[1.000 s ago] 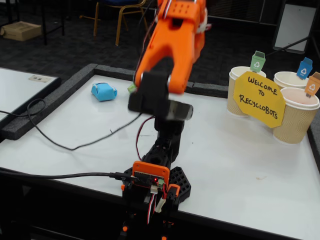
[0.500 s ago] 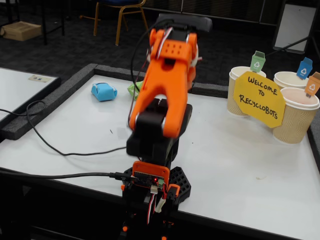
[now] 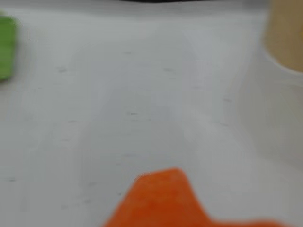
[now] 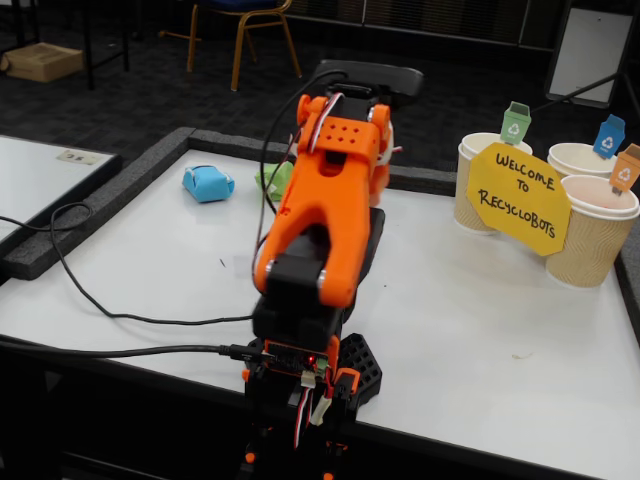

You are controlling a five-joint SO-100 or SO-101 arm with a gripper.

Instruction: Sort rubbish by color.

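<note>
On the white tabletop [image 4: 480,300] stand three beige paper cups [image 4: 478,180] behind one yellow sign [image 4: 518,197]. One orange arm [image 4: 325,210] hides its tool, so whether the tool is clenched cannot be told. One light blue lump [image 4: 208,183] lies far left; one green lump [image 4: 272,180] sits just beside the arm's upper end.

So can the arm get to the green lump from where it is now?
Probably yes. The green lump lies on bare table just beyond the arm, with nothing seen between them. The wrist view shows it at the left edge, so the arm would need to swing that way.
</note>
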